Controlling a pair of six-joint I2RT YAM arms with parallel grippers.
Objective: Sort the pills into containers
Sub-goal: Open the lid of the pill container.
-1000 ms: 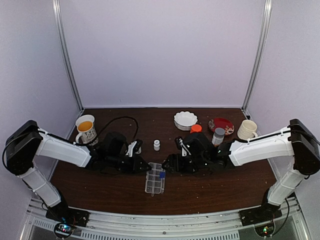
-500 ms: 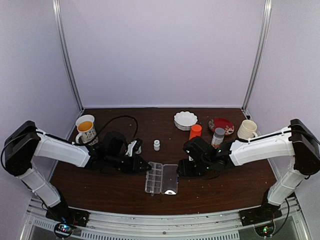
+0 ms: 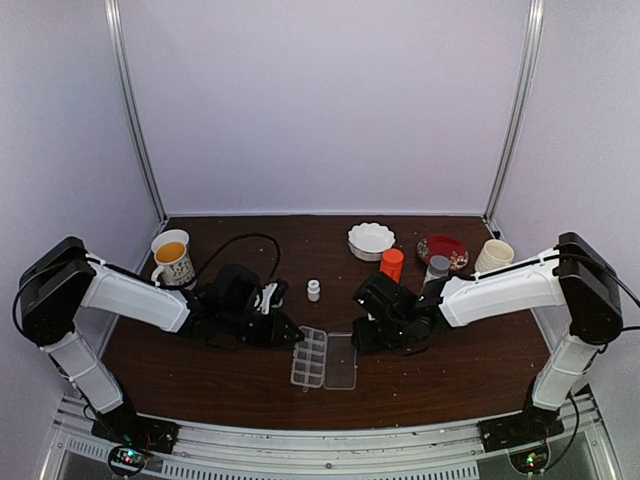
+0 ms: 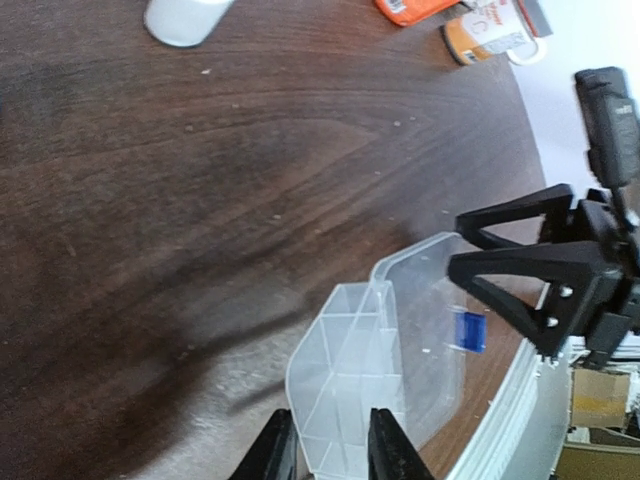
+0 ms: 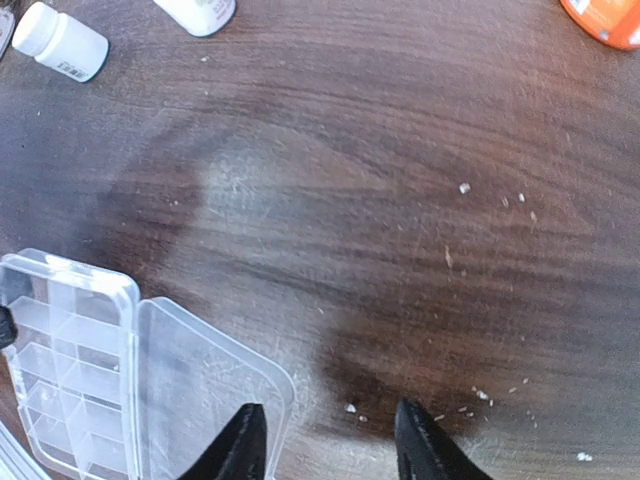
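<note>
The organiser's lid (image 3: 341,361) has swung open flat, and the right jaws are closing at its outer edge

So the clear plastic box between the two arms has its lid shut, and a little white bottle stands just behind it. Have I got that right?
Not quite. The lid is open, folded out flat to the right of the clear box. The top external view shows it, the right wrist view too. The little white bottle does stand just behind it.
</note>
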